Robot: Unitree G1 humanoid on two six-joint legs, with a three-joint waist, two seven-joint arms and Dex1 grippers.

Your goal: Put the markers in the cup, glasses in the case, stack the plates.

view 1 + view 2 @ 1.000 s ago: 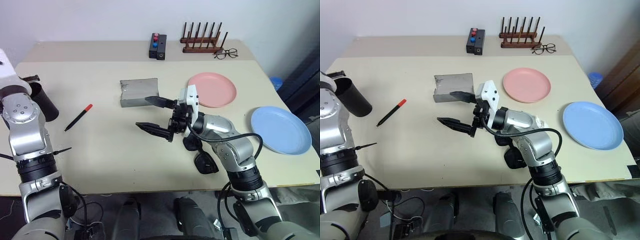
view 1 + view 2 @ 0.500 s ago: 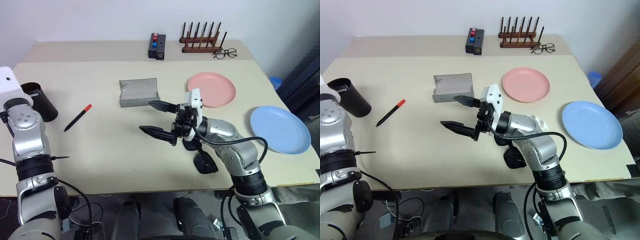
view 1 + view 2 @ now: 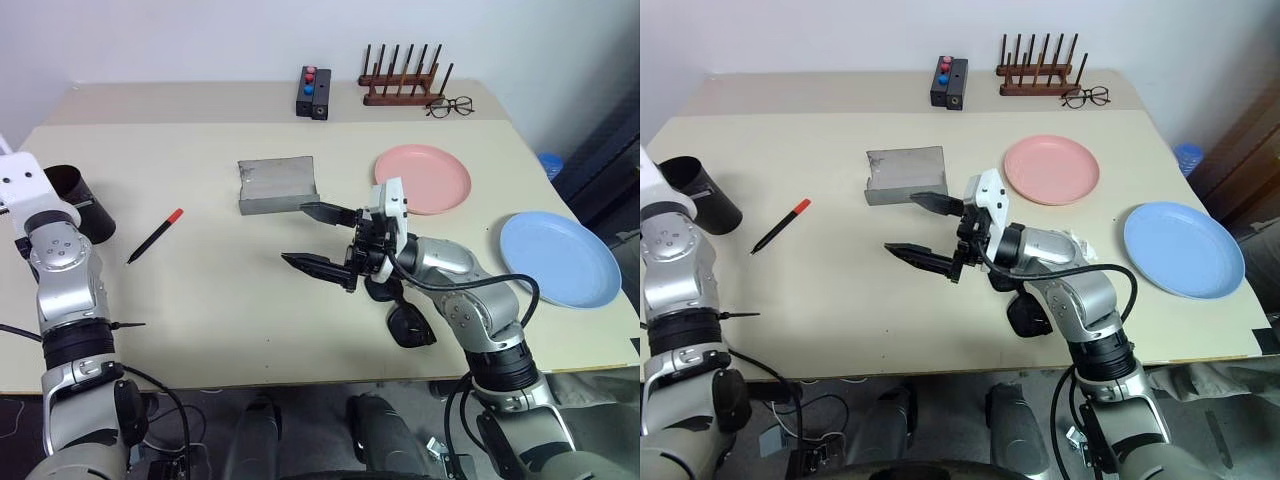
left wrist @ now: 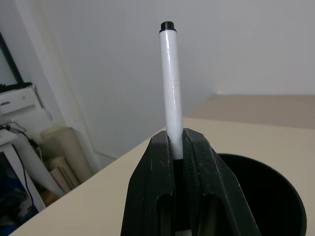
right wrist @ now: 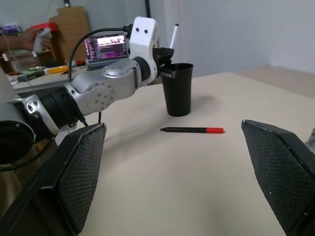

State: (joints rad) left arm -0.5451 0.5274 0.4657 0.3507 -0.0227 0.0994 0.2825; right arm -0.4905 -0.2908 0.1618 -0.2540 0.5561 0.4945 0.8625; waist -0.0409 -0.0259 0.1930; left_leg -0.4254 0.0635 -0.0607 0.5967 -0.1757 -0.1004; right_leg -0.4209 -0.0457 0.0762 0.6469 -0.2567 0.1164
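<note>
My left gripper (image 4: 177, 136) is shut on the white marker (image 4: 170, 88), which stands upright right at the rim of the dark cup (image 4: 268, 196); its lower end is hidden by the fingers. The cup (image 3: 78, 198) stands at the table's left edge. The red-capped marker (image 3: 155, 235) lies to its right. My right gripper (image 3: 295, 233) hovers open and empty over mid-table, near the open grey case (image 3: 277, 185). Partly hidden under my right arm lie the black sunglasses (image 3: 410, 322). The pink plate (image 3: 425, 178) and blue plate (image 3: 560, 258) lie apart on the right.
A black box with coloured buttons (image 3: 316, 92), a wooden peg rack (image 3: 405, 82) and wire-rimmed spectacles (image 3: 452, 105) sit along the table's far edge. Bare tabletop stretches between the red-capped marker and my right gripper.
My left arm has come down with the white marker, bringing the gripper lower beside the cup. The right gripper has stayed open in place.
</note>
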